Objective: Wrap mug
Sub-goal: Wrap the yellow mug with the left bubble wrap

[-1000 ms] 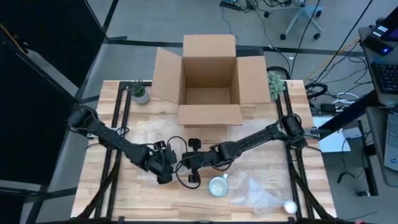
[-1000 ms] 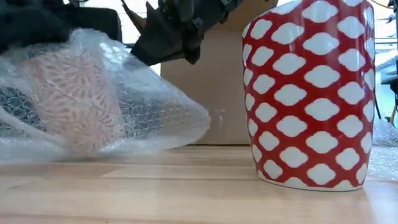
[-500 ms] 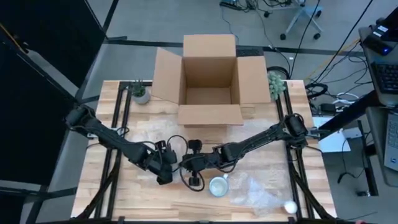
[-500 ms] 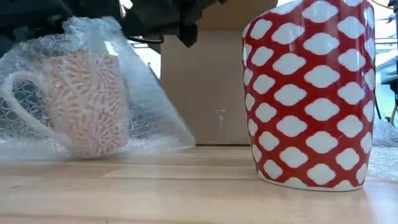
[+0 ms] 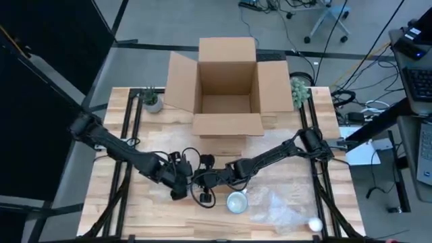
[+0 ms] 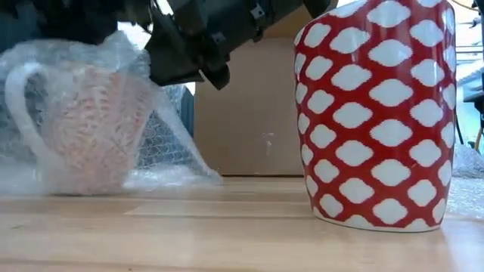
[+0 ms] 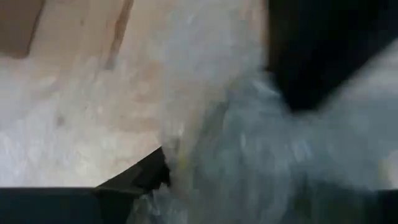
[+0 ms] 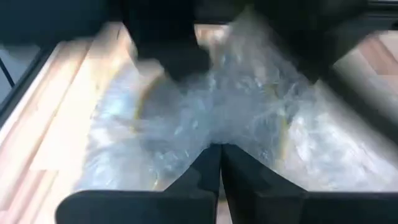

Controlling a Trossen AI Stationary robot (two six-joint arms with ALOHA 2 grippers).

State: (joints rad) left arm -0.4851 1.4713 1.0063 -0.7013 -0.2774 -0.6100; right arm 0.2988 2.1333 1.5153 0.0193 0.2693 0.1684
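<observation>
A pink patterned mug [image 6: 87,125] stands upright on the table inside a sheet of clear bubble wrap [image 6: 162,132], its handle [image 6: 19,113] toward the low view's left. In the high view both grippers hide it. My right gripper [image 8: 221,152] is shut on the wrap just above the mug and also shows from above [image 5: 204,181]. My left gripper [image 5: 179,183] sits close beside it, against the same bundle [image 7: 236,143]. A red-and-white mug [image 6: 378,113] stands unwrapped nearby, and the high view shows its white inside [image 5: 236,201]. My right gripper pinches a gathered bunch of the bubble wrap [image 8: 217,134] between its two fingertips, coming from the table's right and slanting down. The wrap runs from the fingers down over the mug, whose base rests on the table. How many layers it has, I cannot tell.
An open cardboard box [image 5: 226,88] stands at the table's far middle. More loose bubble wrap [image 5: 280,209] and a small white ball [image 5: 315,223] lie near the front right. Two small plants [image 5: 152,100] [image 5: 299,89] flank the box.
The wrapped pink mug has been turned from lying tilted on its side to standing upright, with its handle now on the low view's left. The wrap has been drawn up over it. My right gripper has moved a little toward the table's left edge.
</observation>
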